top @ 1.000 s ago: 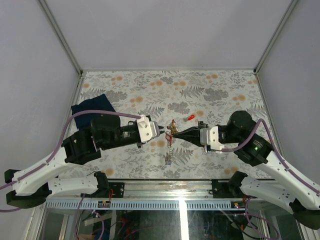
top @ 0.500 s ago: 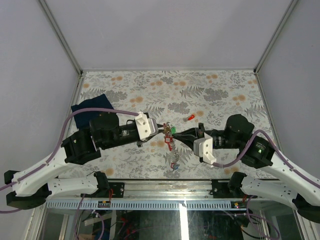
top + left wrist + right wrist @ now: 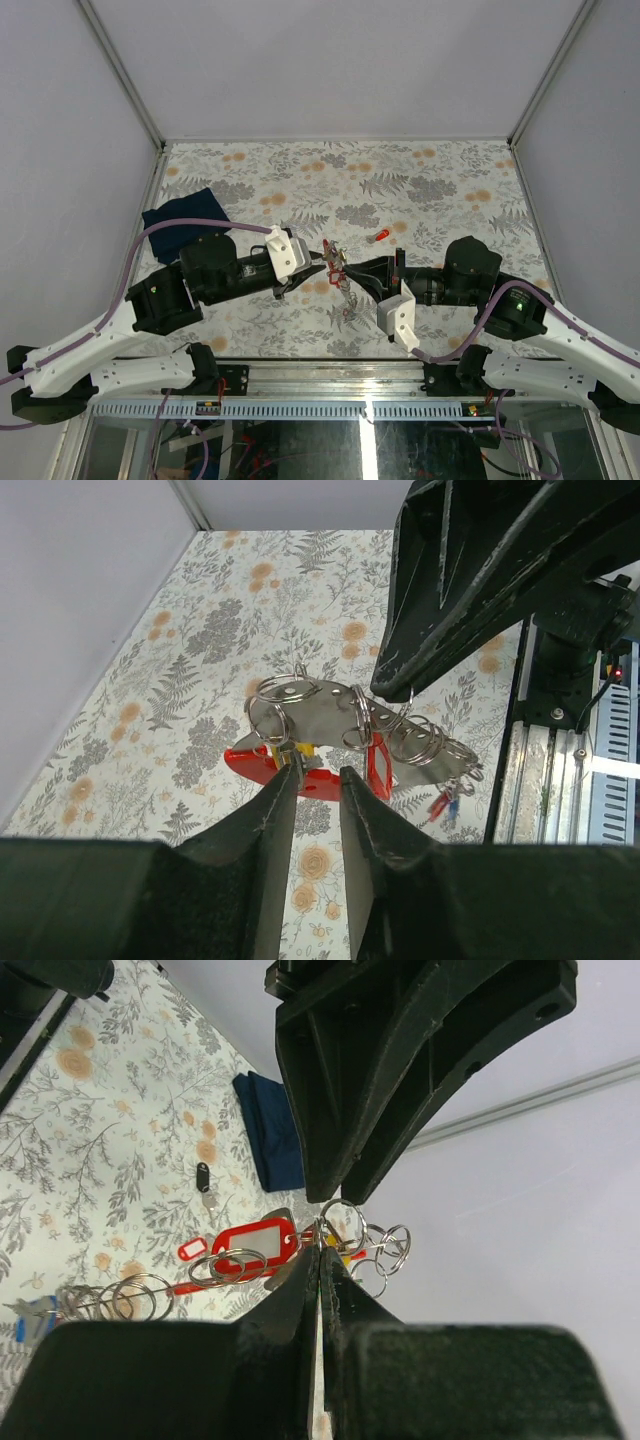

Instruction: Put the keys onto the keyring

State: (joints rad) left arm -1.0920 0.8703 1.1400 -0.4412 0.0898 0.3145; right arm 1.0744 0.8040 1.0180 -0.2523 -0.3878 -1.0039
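The keyring (image 3: 335, 262) hangs in the air between both grippers. In the left wrist view it shows a flat grey fob (image 3: 310, 705), a red strap (image 3: 250, 762) and several metal rings (image 3: 420, 745). Keys with red and blue tags (image 3: 445, 805) dangle from it. My left gripper (image 3: 318, 772) (image 3: 320, 257) has its tips slightly open at the red strap. My right gripper (image 3: 320, 1242) (image 3: 347, 268) is shut on a thin ring (image 3: 342, 1215) at the fob's end. A red-tagged key (image 3: 380, 236) and a black-tagged key (image 3: 203, 1180) lie on the table.
A folded dark blue cloth (image 3: 185, 215) lies at the left of the floral table top (image 3: 440, 190). White walls stand on three sides. The metal rail (image 3: 330, 375) runs along the near edge.
The right wrist has rolled, so its white camera mount now hangs below the arm. The dangling keys still hang under the keyring.
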